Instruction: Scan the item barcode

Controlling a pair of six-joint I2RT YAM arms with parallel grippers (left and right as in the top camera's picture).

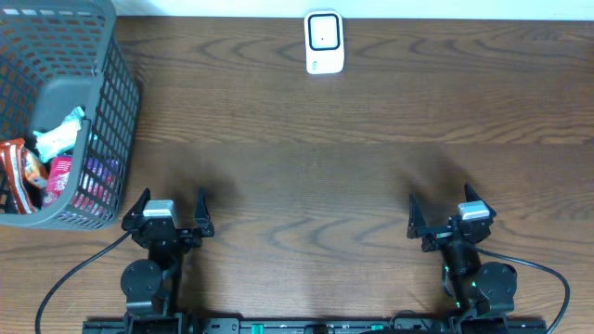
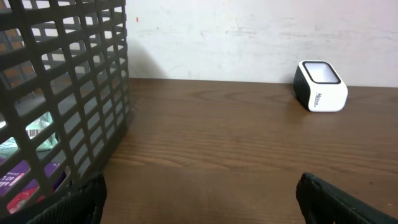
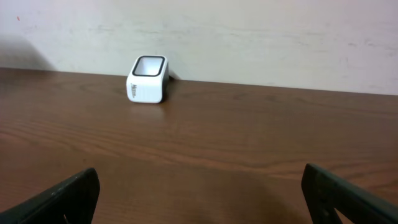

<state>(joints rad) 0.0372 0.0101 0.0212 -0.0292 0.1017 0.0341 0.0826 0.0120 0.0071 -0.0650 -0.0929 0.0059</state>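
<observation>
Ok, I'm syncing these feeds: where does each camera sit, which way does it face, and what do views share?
Overhead: fixed above the table, looking straight down at basket and scanner; left arm and right arm at the bottom edge, jaws open.
Left wrist: low over the table, facing the back wall; basket left, scanner right; own jaws in bottom corners.
Right wrist: low, facing the back wall and scanner; own jaws in bottom corners.
Shared: all three show the scanner.

The wooden table (image 1: 325, 158) is bearing a grey mesh basket (image 1: 119, 116) at its left and a barcode scanner (image 1: 324, 43) at far centre.
</observation>
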